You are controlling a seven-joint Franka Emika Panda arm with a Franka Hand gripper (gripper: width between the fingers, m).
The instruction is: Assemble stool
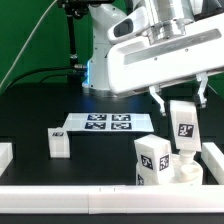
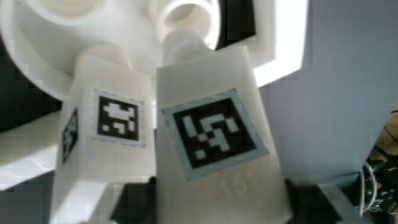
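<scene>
My jaws [image 1: 181, 100] are closed on a leg over the corner of the bench at the exterior view's near right. One finger stands on each side of the upright leg [image 1: 183, 125], and the jaws have stopped on it, so I judge that I am pinching it and not just bracketing it.

That leg hangs upright with its foot just above the round seat disc [image 1: 185, 172], which lies socket side up just inside the near edge rail [image 1: 60, 197]. I read it as not yet seated in a socket. It is held in my grip.

A second leg [image 1: 152, 160] stands in the disc close beside it. In the wrist view the two tagged legs [image 2: 222, 130] [image 2: 103, 120] are side by side over the seat disc [image 2: 107, 30], nearly touching, so there is little room for my fingers between them.

The third leg [image 1: 58, 143] lies loose toward the bench's opposite side, well apart from the disc and short of the marker board [image 1: 105, 123] at mid-bench. By my reckoning it is the last part to fetch.
</scene>
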